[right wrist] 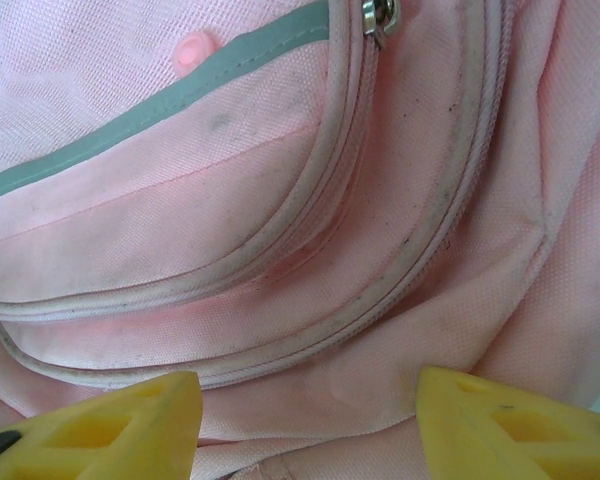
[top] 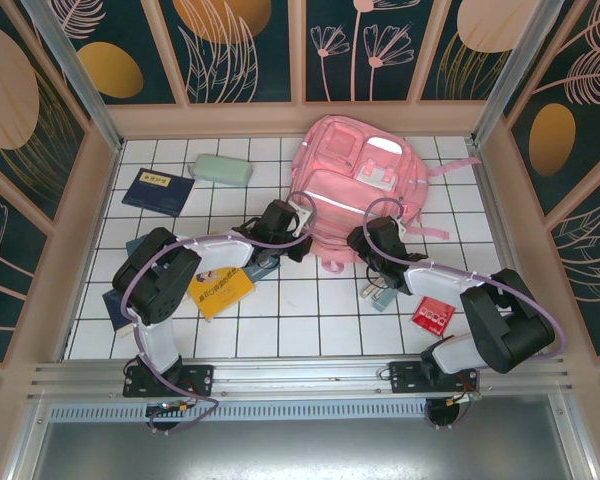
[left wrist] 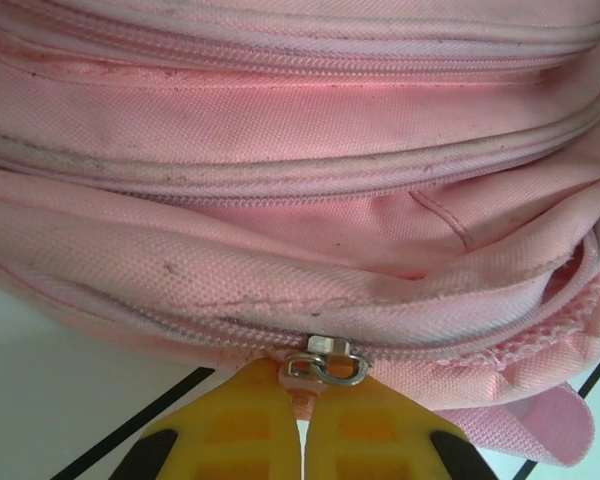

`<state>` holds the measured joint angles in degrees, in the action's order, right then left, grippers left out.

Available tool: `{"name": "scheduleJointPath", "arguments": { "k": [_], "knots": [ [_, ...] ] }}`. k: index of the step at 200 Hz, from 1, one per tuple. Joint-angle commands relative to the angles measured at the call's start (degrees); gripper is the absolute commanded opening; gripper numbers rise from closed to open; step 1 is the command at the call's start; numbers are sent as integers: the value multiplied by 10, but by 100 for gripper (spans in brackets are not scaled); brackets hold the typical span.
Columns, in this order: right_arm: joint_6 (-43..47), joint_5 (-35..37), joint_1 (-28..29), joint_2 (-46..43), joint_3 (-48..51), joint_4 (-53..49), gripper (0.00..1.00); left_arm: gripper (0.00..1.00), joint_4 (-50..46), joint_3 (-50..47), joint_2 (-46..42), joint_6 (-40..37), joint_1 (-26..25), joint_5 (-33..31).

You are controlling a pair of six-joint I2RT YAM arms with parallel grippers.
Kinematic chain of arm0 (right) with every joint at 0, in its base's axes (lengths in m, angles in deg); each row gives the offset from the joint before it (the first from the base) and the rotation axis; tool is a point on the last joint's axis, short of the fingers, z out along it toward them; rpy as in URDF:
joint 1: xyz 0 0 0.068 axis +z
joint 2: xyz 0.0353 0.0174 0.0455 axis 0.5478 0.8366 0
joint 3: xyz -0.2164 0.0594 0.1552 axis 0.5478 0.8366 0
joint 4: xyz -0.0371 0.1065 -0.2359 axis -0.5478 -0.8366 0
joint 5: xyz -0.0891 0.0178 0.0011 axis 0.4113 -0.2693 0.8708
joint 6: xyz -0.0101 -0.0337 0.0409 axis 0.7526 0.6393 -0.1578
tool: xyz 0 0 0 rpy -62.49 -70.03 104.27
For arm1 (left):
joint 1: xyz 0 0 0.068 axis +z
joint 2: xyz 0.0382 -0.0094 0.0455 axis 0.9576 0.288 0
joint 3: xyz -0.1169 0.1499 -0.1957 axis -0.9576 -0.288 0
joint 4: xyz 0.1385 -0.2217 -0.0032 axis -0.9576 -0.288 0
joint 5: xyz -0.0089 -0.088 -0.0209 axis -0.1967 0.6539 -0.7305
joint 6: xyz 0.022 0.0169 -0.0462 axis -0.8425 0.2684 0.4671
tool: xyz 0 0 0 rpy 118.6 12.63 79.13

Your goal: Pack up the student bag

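The student bag point(top: 365, 185), a big pink backpack with a pale stripe, lies at the back middle of the tiled table. My left gripper point(top: 302, 215) is at its lower left edge. In the left wrist view the yellow fingers point(left wrist: 240, 420) of that gripper point(left wrist: 302, 385) are shut on the pink tab of a metal zipper pull point(left wrist: 325, 368) at the bag's point(left wrist: 300, 200) zip seam. My right gripper point(top: 375, 225) presses into the bag's lower right. Its fingertips point(right wrist: 130, 420) stand wide apart, open over the pink fabric point(right wrist: 310, 400).
A mint-green pencil case point(top: 221, 169) and a dark blue book point(top: 157, 191) lie at the back left. A yellow book point(top: 220, 292) sits under the left arm. A red packet point(top: 432, 317) lies near the right arm. Patterned walls enclose the table.
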<state>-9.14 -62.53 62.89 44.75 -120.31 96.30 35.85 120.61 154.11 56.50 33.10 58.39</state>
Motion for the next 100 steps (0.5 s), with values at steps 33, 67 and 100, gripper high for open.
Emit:
{"name": "scheduleJointPath", "arguments": {
  "k": [33, 67, 100],
  "knots": [
    [22, 19, 14, -39, -13, -22, 59, 0, 3, -23, -64, 23, 0, 18],
    [15, 30, 55, -61, -11, -32, 60, 0, 1, -22, -77, 31, 0, 40],
    [10, 25, 88, -42, -22, -24, 60, 0, -1, -22, -74, 37, -1, 44]
  ]
}}
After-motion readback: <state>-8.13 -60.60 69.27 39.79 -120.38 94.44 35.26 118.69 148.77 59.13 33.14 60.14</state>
